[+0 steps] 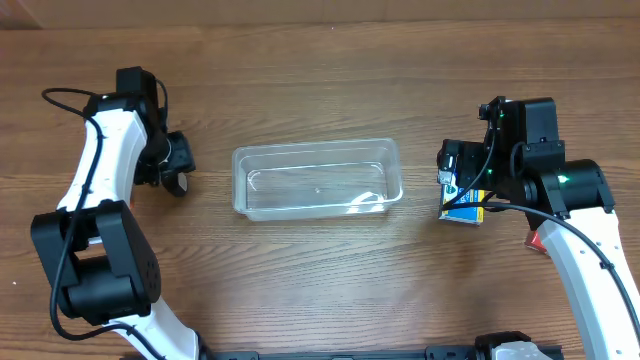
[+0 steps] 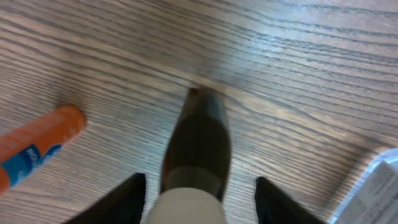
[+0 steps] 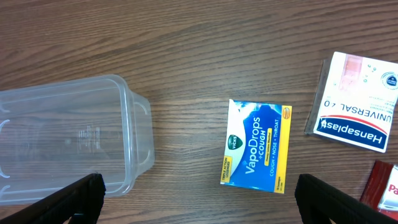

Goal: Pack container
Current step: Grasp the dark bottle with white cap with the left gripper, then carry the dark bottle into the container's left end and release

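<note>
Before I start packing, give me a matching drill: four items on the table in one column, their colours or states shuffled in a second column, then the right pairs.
Column one:
1. container
2. VapoDrops box
3. Hansaplast box
4. tube in the left wrist view

Column two:
a. orange with a blue label
b. clear and empty
c. blue and yellow
d. white with a blue band

Pairs: 1-b, 2-c, 3-d, 4-a.
</note>
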`<state>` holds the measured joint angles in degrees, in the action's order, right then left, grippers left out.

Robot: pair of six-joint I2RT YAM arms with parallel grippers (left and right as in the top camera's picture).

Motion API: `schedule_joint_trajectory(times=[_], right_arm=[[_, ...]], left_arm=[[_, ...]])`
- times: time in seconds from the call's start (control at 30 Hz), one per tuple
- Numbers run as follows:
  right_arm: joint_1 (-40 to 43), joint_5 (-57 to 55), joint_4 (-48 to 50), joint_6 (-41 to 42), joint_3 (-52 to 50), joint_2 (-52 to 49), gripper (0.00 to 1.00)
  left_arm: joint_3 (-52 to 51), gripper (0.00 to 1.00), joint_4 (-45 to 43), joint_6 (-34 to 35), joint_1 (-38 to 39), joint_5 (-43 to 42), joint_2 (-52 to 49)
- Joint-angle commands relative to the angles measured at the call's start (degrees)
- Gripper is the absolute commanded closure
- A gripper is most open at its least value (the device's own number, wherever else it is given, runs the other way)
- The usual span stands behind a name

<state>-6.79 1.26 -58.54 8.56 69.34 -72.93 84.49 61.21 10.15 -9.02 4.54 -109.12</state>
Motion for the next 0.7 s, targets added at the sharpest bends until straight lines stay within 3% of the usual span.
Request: schedule_joint_trajectory(times=[0.0, 0.13, 0.2, 0.33, 0.53, 0.67], right_arm=[[0.11, -0.31, 0.07, 0.07, 1.88, 0.50, 0.00], [0.11, -0.31, 0.09, 0.07, 1.88, 0.50, 0.00], [0.11, -0.31, 0.09, 0.07, 1.88, 0.50, 0.00], [0.11, -0.31, 0.09, 0.07, 1.88, 0.50, 0.00], [0.11, -0.33, 0.09, 0.07, 1.88, 0.50, 0.00], [0.11, -0.31, 0.07, 0.07, 1.88, 0.50, 0.00]], left_arm=[[1.14, 0.54, -0.20, 0.17, -0.46, 2.73, -0.07], [1.18, 0.66, -0.20, 0.17, -0.44, 3.41, -0.07], [1.22, 0.80, -0.39, 0.17, -0.44, 3.39, -0.04], [4.11, 0.96, 1.66, 0.17, -0.26, 2.03, 0.11], [20.22, 0.96, 15.87, 0.20, 2.45, -17.70, 1.53], [24.55, 0.96, 20.96, 1.79, 9.60, -18.88, 5.64]])
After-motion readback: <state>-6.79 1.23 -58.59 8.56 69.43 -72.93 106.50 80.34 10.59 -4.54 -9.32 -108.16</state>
